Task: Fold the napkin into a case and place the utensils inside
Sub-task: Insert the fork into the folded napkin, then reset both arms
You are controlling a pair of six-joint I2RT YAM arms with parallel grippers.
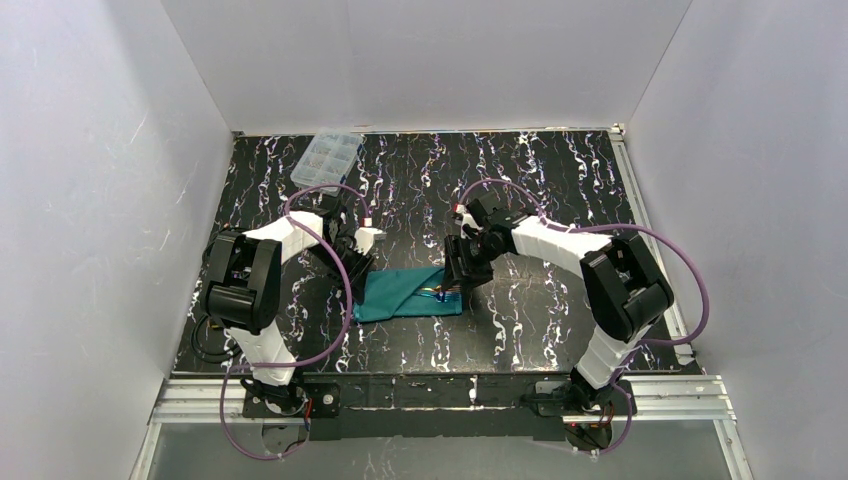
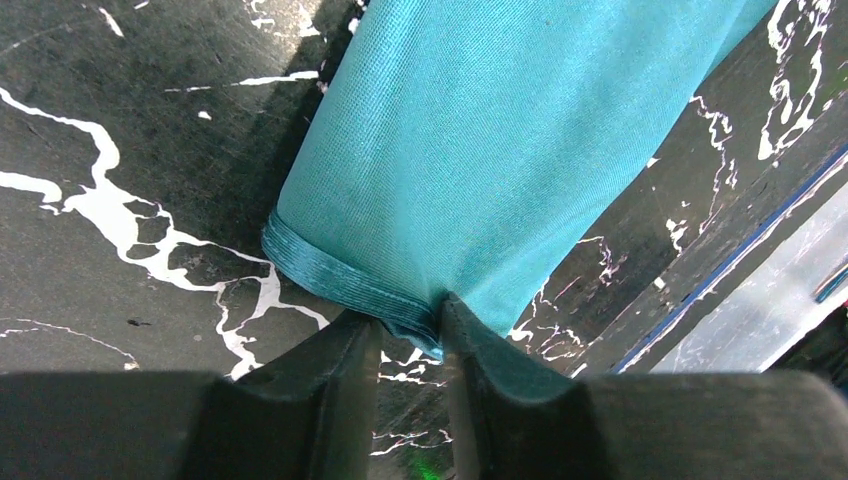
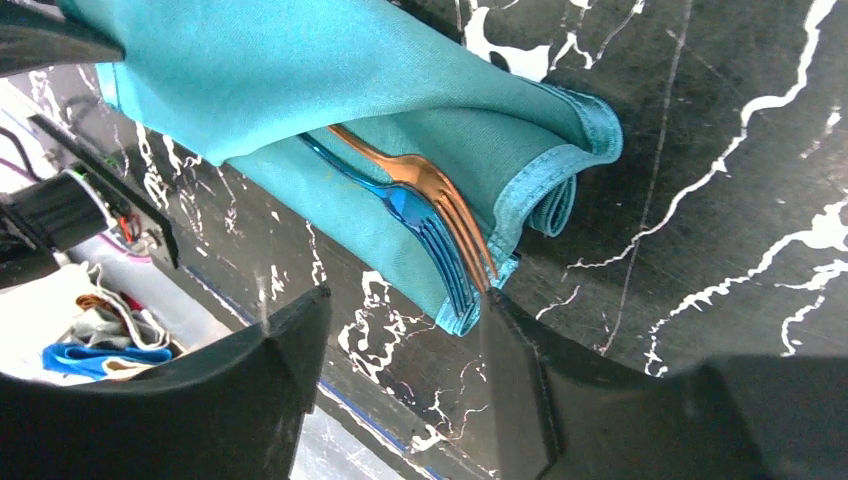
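The teal-green napkin (image 1: 405, 293) lies folded into a flat case at the table's middle. In the left wrist view the case (image 2: 480, 140) stretches away from me, and my left gripper (image 2: 412, 318) is shut on its hemmed corner. Iridescent orange and blue utensils (image 3: 425, 205) lie tucked under the diagonal flap of the case (image 3: 300, 70), with their fork tines poking out at its open end. My right gripper (image 3: 400, 310) is open just past those tines, and its right finger (image 3: 520, 370) nearly touches the cloth's corner. From above, my left gripper (image 1: 356, 262) and my right gripper (image 1: 462, 275) flank the case.
A clear plastic compartment box (image 1: 326, 158) stands at the back left corner of the black marbled table (image 1: 540, 180). White walls close in three sides. Purple cables loop over both arms. The table's near edge (image 3: 250, 330) runs just beyond the case.
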